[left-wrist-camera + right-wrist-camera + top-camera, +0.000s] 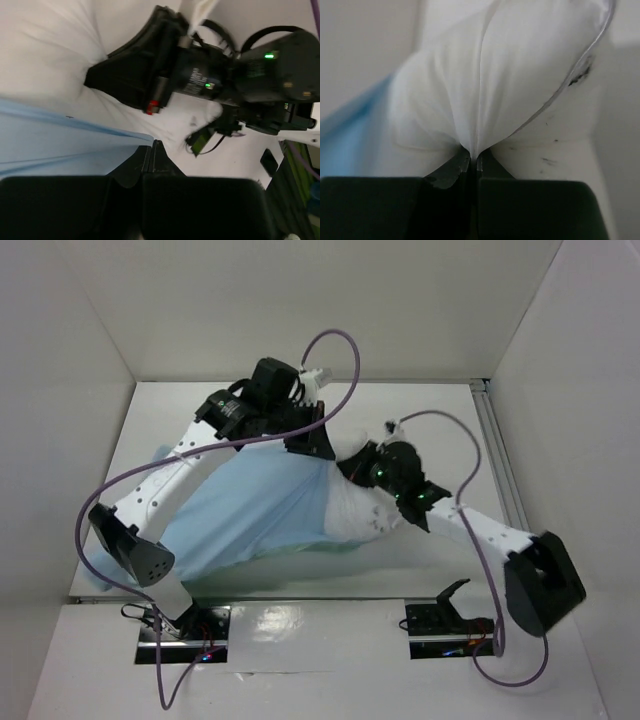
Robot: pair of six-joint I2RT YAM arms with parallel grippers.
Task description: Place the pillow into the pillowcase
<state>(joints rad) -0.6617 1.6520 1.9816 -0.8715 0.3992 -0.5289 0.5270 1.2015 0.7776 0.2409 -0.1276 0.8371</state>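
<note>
My right fingers [447, 170] are closed tight on a fold of the pillow [485, 90], pinching its white cloth between the tips. The pillow's right end is held up above the table [430, 410], bare and bunched. The light blue pillowcase [250, 505] spreads limp to the pillow's left, and its edge lies over the pillow. My left fingers [131, 164] are closed on that blue edge, near the spot on the pillow where my right fingers pinch. I cannot tell how far the pillow reaches inside the pillowcase.
</note>
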